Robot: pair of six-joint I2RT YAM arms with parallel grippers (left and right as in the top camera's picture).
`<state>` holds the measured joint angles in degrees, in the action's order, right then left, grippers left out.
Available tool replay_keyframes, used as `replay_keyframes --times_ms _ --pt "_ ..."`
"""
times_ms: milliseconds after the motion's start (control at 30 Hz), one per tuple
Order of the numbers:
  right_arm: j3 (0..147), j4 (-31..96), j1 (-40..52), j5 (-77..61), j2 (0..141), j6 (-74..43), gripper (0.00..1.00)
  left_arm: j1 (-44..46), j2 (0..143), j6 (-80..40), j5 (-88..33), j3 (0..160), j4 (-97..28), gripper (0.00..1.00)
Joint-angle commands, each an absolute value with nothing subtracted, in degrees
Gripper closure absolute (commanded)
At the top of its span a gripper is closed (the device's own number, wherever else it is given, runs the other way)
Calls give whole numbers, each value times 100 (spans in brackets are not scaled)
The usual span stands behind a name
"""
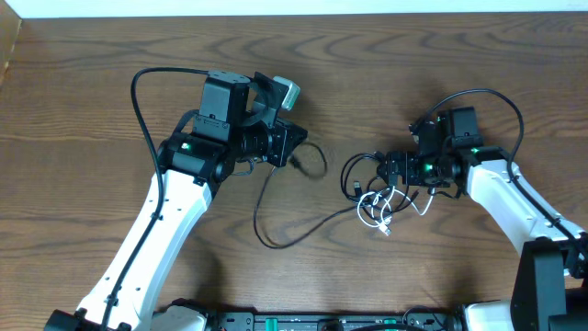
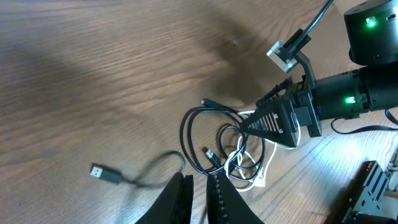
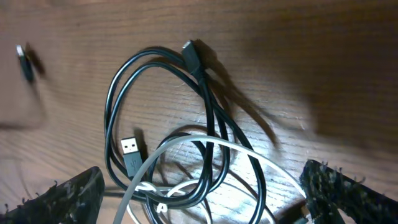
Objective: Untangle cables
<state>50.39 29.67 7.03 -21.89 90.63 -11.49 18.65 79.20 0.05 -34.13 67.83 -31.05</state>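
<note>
Right claw (image 3: 205, 208), spread wide, straddles the cables (image 3: 211, 124); bare tabletop (image 3: 323, 50) beyond.

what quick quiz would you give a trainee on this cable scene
1. True or false: the right end effector is shut.
2. Which colour of cable lies tangled with the black cables below it? A white, B red, C yellow.
3. Fill in: the left end effector is closed on a ___ cable.
Key: 1 false, it is open; 2 A; 3 black.
</note>
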Motion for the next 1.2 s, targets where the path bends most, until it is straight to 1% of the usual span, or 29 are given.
replay_keyframes --times_ms 0,133,200,267,367,400,467,500,533,633,900,933,1000,1167 --pt "5057 2978 829 -2106 9120 -1682 3 1874 7953 80 -3389 6757 -3107 85" --pt "5057 2961 1002 -2104 9349 -1852 5 1874 7953 36 -3389 6757 -3107 83" --pt "5057 2939 1129 -2018 9483 -1968 9 1874 7953 16 -3413 6757 -3107 83" --pt "5057 2932 1262 -1835 9627 -2137 24 1874 7953 14 -3468 6757 -3107 83" --pt "5057 2888 1402 -1815 9826 -2167 36 1874 7953 19 -3632 6757 -3105 83" --pt "5057 2869 1444 -1815 9885 -2167 45 1874 7953 19 -3680 6757 -3107 83" --pt "5057 2805 1540 -1817 10012 -2187 79 1874 7953 19 -3691 6757 -3111 83" --pt "5057 2766 1577 -1844 10055 -2198 93 1874 7953 19 -3691 6757 -3114 83" --pt "5057 2731 1608 -1848 10084 -2261 99 1874 7953 19 -3691 6757 -3124 83" --pt "5057 2467 1656 -2014 10101 -2375 99 1874 7953 19 -3691 6757 -3197 83" --pt "5061 1238 1363 -3371 9754 -2383 99 1874 7953 21 -3691 6757 -3476 83" --pt "5061 1149 1286 -3474 9666 -2425 99 1874 7953 21 -3693 6757 -3487 77" --pt "5061 1090 1131 -3658 9491 -2471 99 1874 7953 23 -3693 6755 -3492 75" --pt "5061 1105 768 -4355 9076 -2320 99 1874 8007 43 -3695 6755 -3369 63"
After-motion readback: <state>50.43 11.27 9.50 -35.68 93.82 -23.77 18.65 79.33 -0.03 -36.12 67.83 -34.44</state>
